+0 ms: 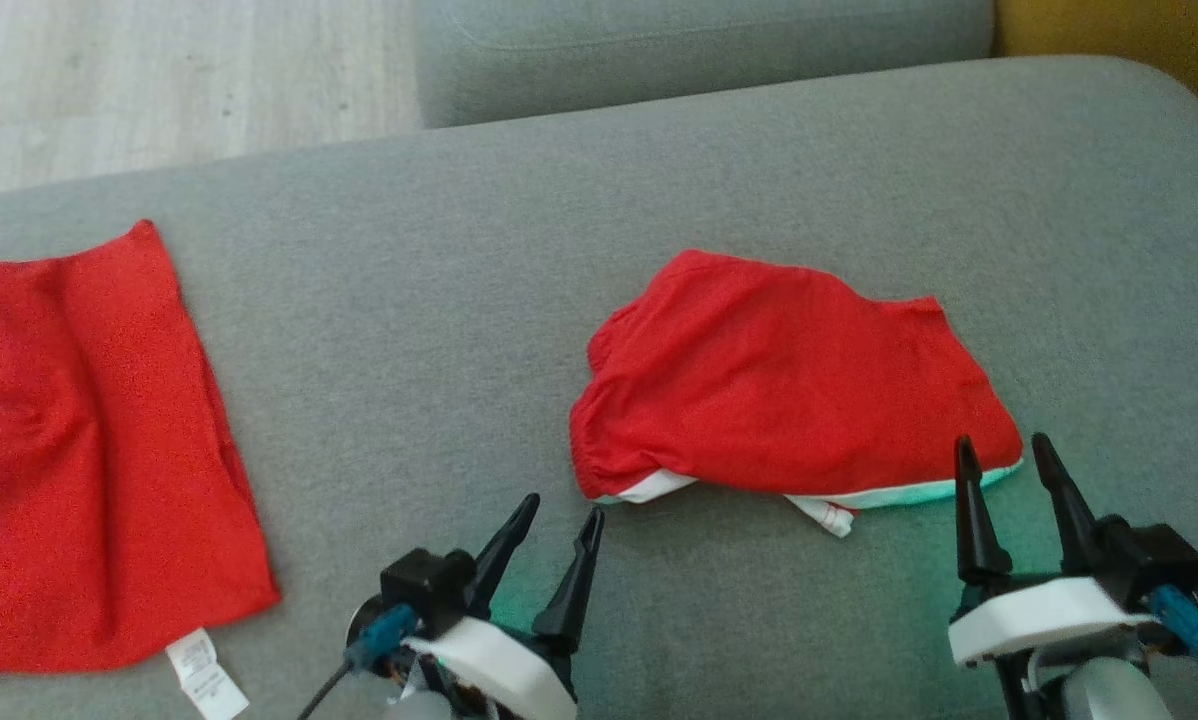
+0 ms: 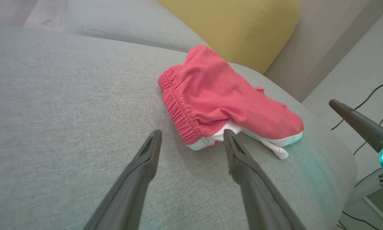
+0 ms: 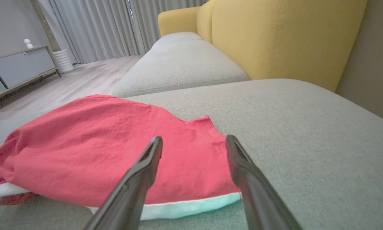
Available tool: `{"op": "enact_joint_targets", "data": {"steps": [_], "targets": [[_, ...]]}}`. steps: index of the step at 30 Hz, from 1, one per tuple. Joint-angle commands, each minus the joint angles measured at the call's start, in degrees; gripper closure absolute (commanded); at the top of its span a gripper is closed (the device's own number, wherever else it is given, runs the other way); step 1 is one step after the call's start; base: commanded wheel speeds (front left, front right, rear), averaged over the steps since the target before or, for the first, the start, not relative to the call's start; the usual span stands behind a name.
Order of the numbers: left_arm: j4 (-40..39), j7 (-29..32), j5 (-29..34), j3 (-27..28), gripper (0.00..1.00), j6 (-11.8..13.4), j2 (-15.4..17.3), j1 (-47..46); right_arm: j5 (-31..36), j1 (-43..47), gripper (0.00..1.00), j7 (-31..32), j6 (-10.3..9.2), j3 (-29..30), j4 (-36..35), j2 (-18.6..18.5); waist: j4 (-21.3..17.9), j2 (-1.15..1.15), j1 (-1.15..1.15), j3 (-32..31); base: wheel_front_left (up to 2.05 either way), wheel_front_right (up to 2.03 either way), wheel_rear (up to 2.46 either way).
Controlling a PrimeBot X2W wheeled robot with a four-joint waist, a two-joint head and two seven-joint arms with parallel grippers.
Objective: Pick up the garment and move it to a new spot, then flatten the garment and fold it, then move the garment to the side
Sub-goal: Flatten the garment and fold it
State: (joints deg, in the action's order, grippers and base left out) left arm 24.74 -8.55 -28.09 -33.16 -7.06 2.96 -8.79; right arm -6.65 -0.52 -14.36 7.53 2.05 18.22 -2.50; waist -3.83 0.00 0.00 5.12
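The left hand [image 1: 564, 505] and right hand [image 1: 1000, 440], both spread wide and empty, should each pinch a near corner of the red shorts [image 1: 789, 380], catching every layer, then lift evenly.

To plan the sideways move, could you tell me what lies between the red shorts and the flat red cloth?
Only bare cushion separates the red shorts from the flat red cloth, as the head view shows.

A grey seat cushion [image 1: 409, 330] is carrying a rumpled red garment [image 1: 779, 380] lying toward three o'clock and a flat red cloth [image 1: 79, 450] lying at nine o'clock, its white tag [image 1: 204, 675] resting on the cushion.
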Motion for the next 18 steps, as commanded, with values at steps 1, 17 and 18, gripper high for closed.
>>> {"op": "enact_joint_targets", "data": {"steps": [1, 17, 18], "targets": [[-0.6, 0.2, -1.3, 0.8, 0.0, 0.2, -0.1, -3.1, -0.3, -2.5, 0.0, -0.6, -0.04, -1.7, -1.9, -0.4, -0.8, 0.0, 0.0, 0.9, 0.0, 0.0, 0.0], [7.8, -0.1, -5.7, -4.3, 0.0, 1.1, -0.1, -10.9, -1.7, -4.4, 0.0, -0.6, -0.04, -2.9, -3.1, -0.4, -4.3, 0.0, 0.0, 4.4, 0.0, 0.0, 0.0], [8.2, -0.2, -6.0, -4.5, 0.0, 1.1, -0.1, -11.2, -1.7, -4.5, 0.0, -0.6, -0.04, -2.9, -3.2, -0.4, -4.4, 0.0, 0.0, 4.4, 0.0, 0.0, 0.0]]}}
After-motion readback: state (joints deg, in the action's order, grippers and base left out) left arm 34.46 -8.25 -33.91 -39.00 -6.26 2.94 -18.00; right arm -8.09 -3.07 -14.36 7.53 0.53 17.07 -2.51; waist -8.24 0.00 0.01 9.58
